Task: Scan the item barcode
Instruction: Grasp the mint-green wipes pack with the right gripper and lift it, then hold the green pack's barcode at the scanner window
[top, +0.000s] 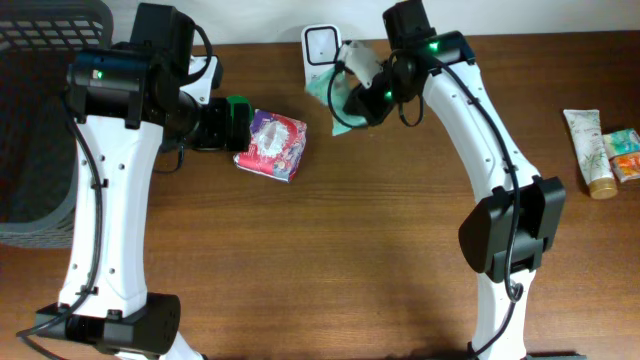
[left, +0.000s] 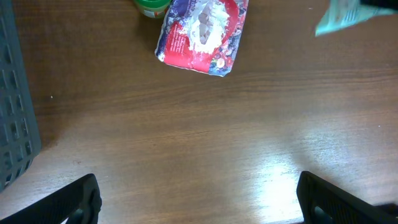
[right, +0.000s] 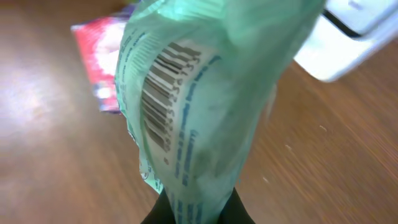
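Green packet (right: 199, 112) fills my right wrist view, hanging up from the right gripper (right: 196, 211). That hand is pinched tight on the packet's thin bottom end. It is held in the air at the back of the table, just beside the white scanner (top: 322, 45). The black barcode (right: 163, 93) stripes face my wrist camera, and the scanner sits behind the packet.

I think a few things could go wrong. The stripes may be turned away from the scanner, so it would not read them. The packet is soft and wrinkly, and the bent stripes could fool it too. The hand holds only a thin bit, so a quick turn could let the packet slip out.

Next, the place, from big to small. The table (top: 380, 230) is brown wood with a bright shine. A grey basket (top: 40, 120) stands at the left edge. My left gripper (left: 198, 198) is spread wide and holds nothing. It hangs over bare wood near a red packet (top: 272, 145). A tube and a small packet (top: 590, 140) lie far off on the right. A little green thing (top: 236, 112) touches the red packet.
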